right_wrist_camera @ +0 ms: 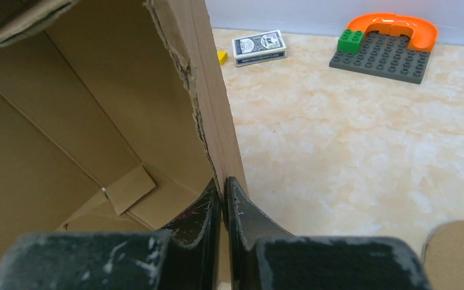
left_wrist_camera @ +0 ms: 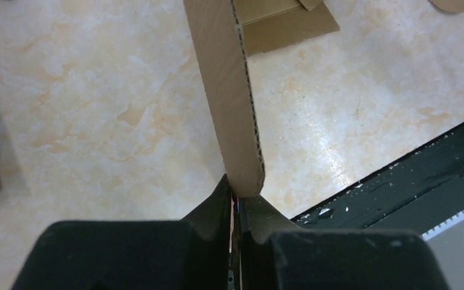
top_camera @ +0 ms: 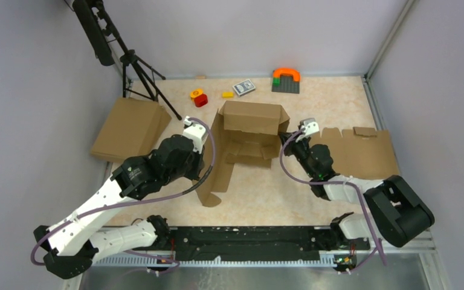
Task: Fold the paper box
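Mid-bench: the paper box (top_camera: 251, 118) lies half-formed between the two arms. Its back panel is raised on the far side, the floor panel is flat on the bench (top_camera: 332, 106), and a long side strip runs along its left edge toward the arm bases.

Left tool (left_wrist_camera: 237, 192): the fingers are drawn together on the end of that left strip. In the left wrist view the corrugated edge comes straight down into the fingertips and stands off the bench surface. Clamped on the cardboard, as far as I can see.

Right tool (right_wrist_camera: 223, 184): the fingers are pinched on the box's right wall, at its lower edge. The wall rises upright from the grip and its inner edge is torn and ragged. The box interior opens to the left of it, with a small tab lying on the floor panel.

Other things around:
- a closed brown cardboard box (top_camera: 130, 128) at the left edge of the bench, well apart from the box
- a notched cardboard blank (top_camera: 362, 151) flat on the right, beyond the right arm
- a tripod (top_camera: 134, 67) at the far left corner
- small red and orange blocks (top_camera: 198, 96), a yellow brick (top_camera: 227, 94) and a card deck (top_camera: 243, 87) behind the box
- a grey studded plate (top_camera: 285, 84) with an orange arch (top_camera: 287, 73) and a green brick on it
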`<state>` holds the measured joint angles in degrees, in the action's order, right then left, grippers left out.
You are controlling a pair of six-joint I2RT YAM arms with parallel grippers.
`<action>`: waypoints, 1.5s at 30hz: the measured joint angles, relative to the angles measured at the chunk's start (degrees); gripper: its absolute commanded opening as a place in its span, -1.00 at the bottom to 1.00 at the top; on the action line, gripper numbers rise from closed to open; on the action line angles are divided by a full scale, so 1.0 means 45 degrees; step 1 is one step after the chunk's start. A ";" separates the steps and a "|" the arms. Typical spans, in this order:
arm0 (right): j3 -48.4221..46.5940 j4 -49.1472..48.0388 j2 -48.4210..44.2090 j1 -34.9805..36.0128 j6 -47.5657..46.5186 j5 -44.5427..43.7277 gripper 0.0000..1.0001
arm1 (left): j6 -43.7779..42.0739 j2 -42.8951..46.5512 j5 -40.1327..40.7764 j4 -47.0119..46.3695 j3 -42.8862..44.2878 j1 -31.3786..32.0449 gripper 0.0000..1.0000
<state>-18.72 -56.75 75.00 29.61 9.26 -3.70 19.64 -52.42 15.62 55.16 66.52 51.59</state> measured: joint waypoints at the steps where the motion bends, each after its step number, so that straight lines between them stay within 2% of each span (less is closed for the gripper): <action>1: 0.0000 -0.0073 0.0044 0.0010 0.0049 0.0000 -0.94 | -0.0019 0.0049 -0.0131 -0.0117 -0.0083 -0.0029 -0.92; 9: -0.0005 -0.0325 0.0233 0.0408 0.0544 -0.0359 -0.90 | -0.0359 0.0233 -0.1588 -0.1132 -0.0529 -0.0175 -0.95; 14: -0.0015 -0.0408 0.0306 0.0583 0.0665 -0.0967 -1.00 | -0.0495 0.0413 -0.2288 -0.1307 -0.0554 -0.0248 -0.94; 25: -0.0219 -0.0097 0.0301 0.0967 0.1083 -0.2710 -1.00 | -0.0617 0.0957 -0.3954 -0.1953 -0.1146 -0.0393 -0.90; 30: -0.0296 0.0049 0.0301 0.1243 0.1088 -0.3104 -1.00 | -0.0442 0.0918 -0.4284 -0.2589 -0.1447 -0.0447 -0.76; 31: -0.0296 0.0049 0.0301 0.1248 0.1073 -0.3177 -1.00 | -0.0379 0.0908 -0.4265 -0.2633 -0.1477 -0.0457 -0.68; 33: -0.0296 0.0053 0.0296 0.1258 0.0962 -0.3249 -1.00 | -0.0287 0.0826 -0.4235 -0.2637 -0.1477 -0.0461 -0.30; 36: -0.0291 0.0151 0.0223 0.1282 0.0763 -0.3293 -1.00 | -0.0136 0.0704 -0.4235 -0.2633 -0.1477 -0.0461 0.51; 38: -0.0267 0.0194 0.0160 0.1311 0.0627 -0.3317 -1.00 | -0.0102 0.0719 -0.4158 -0.2584 -0.1472 -0.0461 0.92; 39: -0.0262 0.0219 0.0136 0.1311 0.0573 -0.3351 -1.00 | -0.0024 0.0767 -0.4075 -0.2531 -0.1472 -0.0461 0.97; 45: -0.0257 0.0257 0.0083 0.1311 0.0316 -0.3400 -1.00 | 0.0146 0.1384 -0.3458 -0.1953 -0.1205 -0.0471 0.97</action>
<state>-19.88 -55.59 75.37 35.51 10.68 -19.00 20.29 -46.19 0.05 46.37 61.10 49.47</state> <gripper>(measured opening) 0.008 0.985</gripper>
